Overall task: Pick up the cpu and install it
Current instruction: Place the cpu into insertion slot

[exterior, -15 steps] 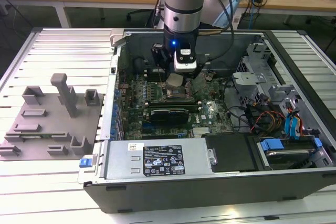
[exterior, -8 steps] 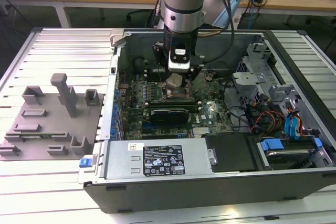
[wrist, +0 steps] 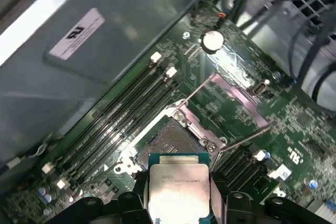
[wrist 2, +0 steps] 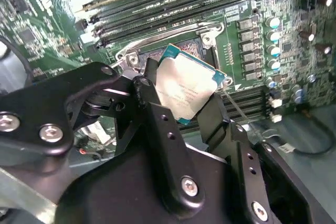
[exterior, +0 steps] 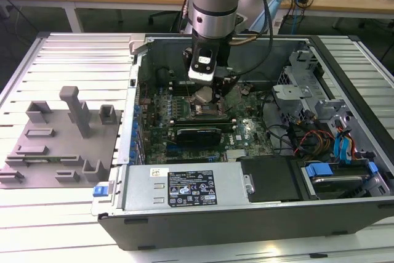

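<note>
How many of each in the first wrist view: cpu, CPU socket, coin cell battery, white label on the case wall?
cpu, held in the end effector: 1
CPU socket: 1
coin cell battery: 1
white label on the case wall: 1
Total: 4

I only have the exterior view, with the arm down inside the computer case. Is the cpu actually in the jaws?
Observer: Yes. In both wrist views the cpu is clamped between the jaws by two opposite edges, its silvery top showing.
Operator: Is the socket free to take it?
Observer: In the first wrist view the socket lies open and bare, with no chip in it.
Operator: Is the chip seated yet?
Observer: No. In the second wrist view it hangs tilted above the socket and appears clear of it.
</note>
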Robot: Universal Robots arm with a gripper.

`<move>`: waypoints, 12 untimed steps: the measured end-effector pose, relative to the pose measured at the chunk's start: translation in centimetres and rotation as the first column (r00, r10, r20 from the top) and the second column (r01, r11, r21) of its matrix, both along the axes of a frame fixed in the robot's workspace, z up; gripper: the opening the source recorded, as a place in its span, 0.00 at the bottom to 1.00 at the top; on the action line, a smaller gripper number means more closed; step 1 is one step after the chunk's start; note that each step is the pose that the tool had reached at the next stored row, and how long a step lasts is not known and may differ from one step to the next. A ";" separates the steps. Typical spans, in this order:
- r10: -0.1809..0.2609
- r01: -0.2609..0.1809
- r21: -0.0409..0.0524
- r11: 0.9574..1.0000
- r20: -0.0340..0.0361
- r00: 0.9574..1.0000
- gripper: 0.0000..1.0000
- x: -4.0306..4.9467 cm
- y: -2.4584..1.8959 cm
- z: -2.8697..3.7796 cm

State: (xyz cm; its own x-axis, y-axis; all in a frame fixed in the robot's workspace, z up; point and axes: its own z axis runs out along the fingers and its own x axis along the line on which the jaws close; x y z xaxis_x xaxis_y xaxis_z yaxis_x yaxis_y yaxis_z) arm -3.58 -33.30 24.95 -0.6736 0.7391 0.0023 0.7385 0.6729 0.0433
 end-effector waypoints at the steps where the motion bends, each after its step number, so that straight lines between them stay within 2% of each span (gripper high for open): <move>1: -0.026 0.026 0.000 1.000 0.000 1.000 0.55 0.00 0.00 0.00; 2: -0.054 0.054 0.000 0.999 0.000 0.999 0.55 0.00 0.00 -0.01; 5: -0.104 0.104 0.000 0.995 0.000 0.995 0.55 0.00 0.00 -0.01; 7: -0.155 0.155 0.000 0.988 0.000 0.988 0.55 0.00 0.00 -0.02; 10: -0.204 0.204 0.000 0.979 0.000 0.979 0.55 0.00 0.00 -0.02; 11: -0.232 0.232 0.000 0.973 0.000 0.973 0.55 0.00 0.00 -0.03; 12: -0.246 0.246 0.000 0.969 0.000 0.969 0.55 0.00 0.00 -0.03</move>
